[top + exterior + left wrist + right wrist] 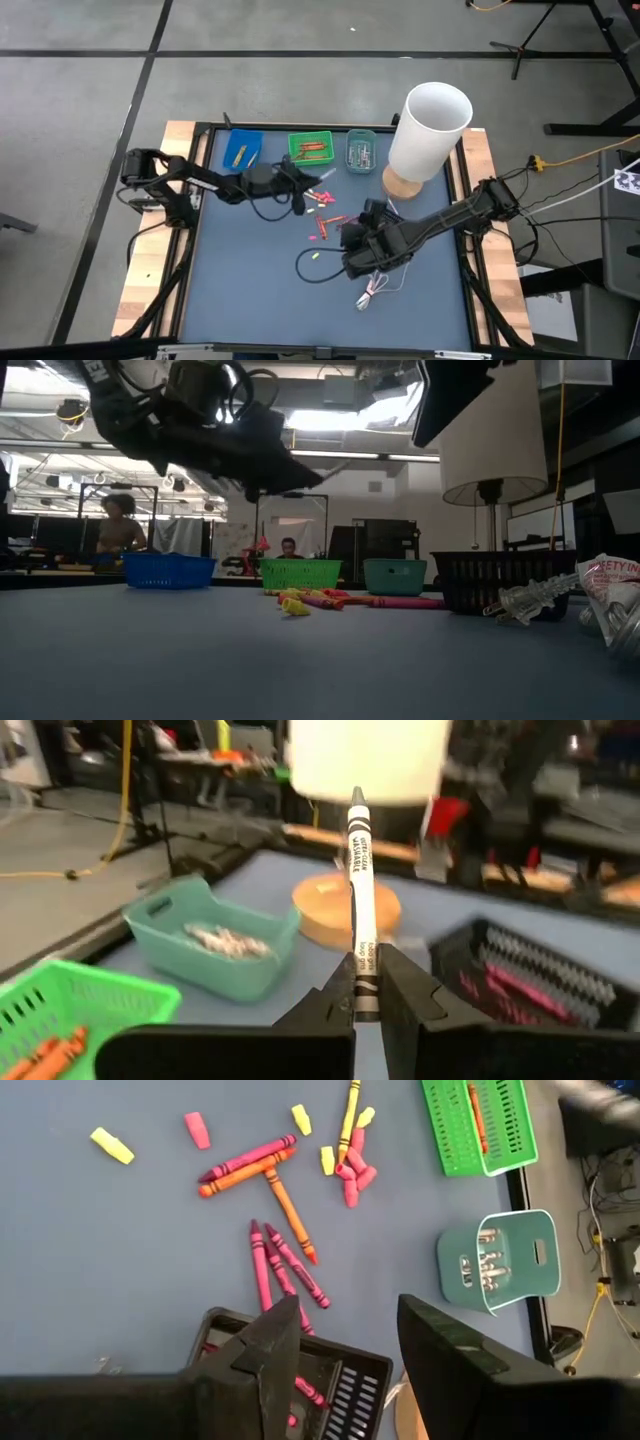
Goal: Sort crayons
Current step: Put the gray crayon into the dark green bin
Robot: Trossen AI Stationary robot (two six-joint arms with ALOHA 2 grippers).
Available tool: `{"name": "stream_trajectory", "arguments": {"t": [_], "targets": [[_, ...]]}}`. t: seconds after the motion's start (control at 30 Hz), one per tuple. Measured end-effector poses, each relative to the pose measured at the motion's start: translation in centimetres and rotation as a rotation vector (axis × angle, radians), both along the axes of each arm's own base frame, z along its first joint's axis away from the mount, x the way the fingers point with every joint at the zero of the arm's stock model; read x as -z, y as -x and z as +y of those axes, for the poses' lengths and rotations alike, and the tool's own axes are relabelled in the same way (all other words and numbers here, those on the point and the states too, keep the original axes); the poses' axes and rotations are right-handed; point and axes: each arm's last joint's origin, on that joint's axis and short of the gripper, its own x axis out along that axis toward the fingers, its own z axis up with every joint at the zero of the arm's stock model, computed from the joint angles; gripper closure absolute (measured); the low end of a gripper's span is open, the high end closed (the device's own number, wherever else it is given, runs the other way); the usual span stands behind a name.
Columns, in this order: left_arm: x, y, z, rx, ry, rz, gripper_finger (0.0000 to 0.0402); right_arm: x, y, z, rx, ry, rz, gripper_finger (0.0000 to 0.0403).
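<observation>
Left tool (366,1005) pinches white crayon (360,890) upright — right tool (345,1355) spread over black basket (350,1380).

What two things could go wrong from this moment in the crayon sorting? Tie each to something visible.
The left gripper pinches the grey crayon only at its lower end, so it could tilt or slip out. The open right gripper hangs over the black tray and could bump it if lowered.
</observation>
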Motion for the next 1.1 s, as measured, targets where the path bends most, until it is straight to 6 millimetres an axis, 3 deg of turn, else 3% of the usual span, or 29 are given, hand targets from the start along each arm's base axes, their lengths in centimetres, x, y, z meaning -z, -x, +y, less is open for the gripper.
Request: {"name": "stream_trajectory", "arguments": {"t": [0.17, 0.43, 0.57, 0.7, 0.93, 1.1], "targets": [[-1.9, -1.2, 1.5, -0.039, -0.009, -0.070, 0.0395, 0.0, -0.1, 0.1, -0.001, -0.006, -0.015, 0.0235], [-3.6, -6.1, 4.1, -0.077, -0.018, -0.100, 0.0395, 0.0, -0.3, 0.1, -0.002, -0.013, -0.029, 0.0235], [-2.8, -8.8, 5.9, -0.113, 0.024, -0.021, 0.0395, 0.0, -0.3, 0.1, -0.002, -0.015, -0.033, 0.0235], [-1.4, -10.2, 7.9, -0.182, 0.107, 0.011, 0.0395, 0.0, -0.3, 0.1, -0.003, -0.022, -0.030, 0.0235], [1.0, -10.0, 10.8, -0.292, 0.259, -0.001, 0.0395, 0.0, -0.3, 0.1, -0.003, -0.023, -0.032, 0.0235], [2.6, -9.7, 12.0, -0.277, 0.362, -0.002, 0.0395, 0.0, -0.3, 0.2, -0.003, -0.023, -0.032, 0.0235]]}}
